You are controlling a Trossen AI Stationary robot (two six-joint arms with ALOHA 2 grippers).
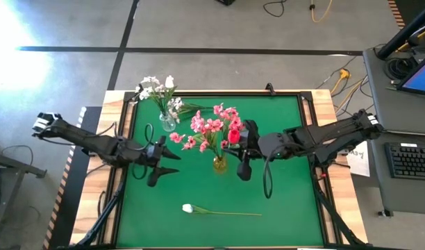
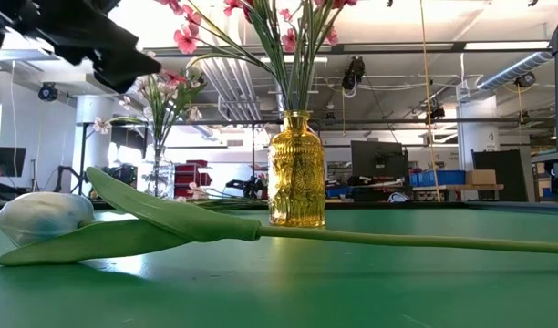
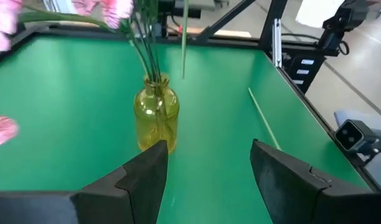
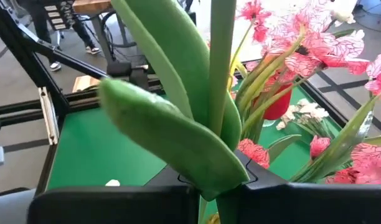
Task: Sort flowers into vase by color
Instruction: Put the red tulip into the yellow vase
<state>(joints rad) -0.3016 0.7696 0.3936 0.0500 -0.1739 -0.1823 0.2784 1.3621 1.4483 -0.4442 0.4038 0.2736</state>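
My right gripper (image 1: 235, 144) is shut on a tulip's green stem, beside the yellow vase (image 1: 219, 164) that holds pink sprays (image 1: 209, 126). A red blossom (image 1: 235, 132) shows right at its fingers. The stem's lower end (image 3: 183, 68) hangs over the vase (image 3: 156, 118). My left gripper (image 1: 172, 161) stands open and holds nothing, left of the yellow vase and facing it (image 3: 206, 180). A clear vase (image 1: 167, 123) with white sprays stands at the back left. A white tulip (image 1: 188, 207) lies flat on the mat near the front edge (image 2: 46, 219). My right gripper pinches the tulip's stem (image 4: 216, 177) between its two fingers, where the long leaves (image 4: 172, 130) sprout. The fingers come about level from the table's right and lie across the stem. The stem stands nearly upright, lifted clear, its lower end above the yellow vase's mouth.
The green mat (image 1: 282, 187) is bordered by a raised black frame (image 1: 317, 139). The white tulip's stem (image 1: 230, 213) stretches toward the right along the front. A desk with a keyboard (image 1: 410, 160) stands right of the table.
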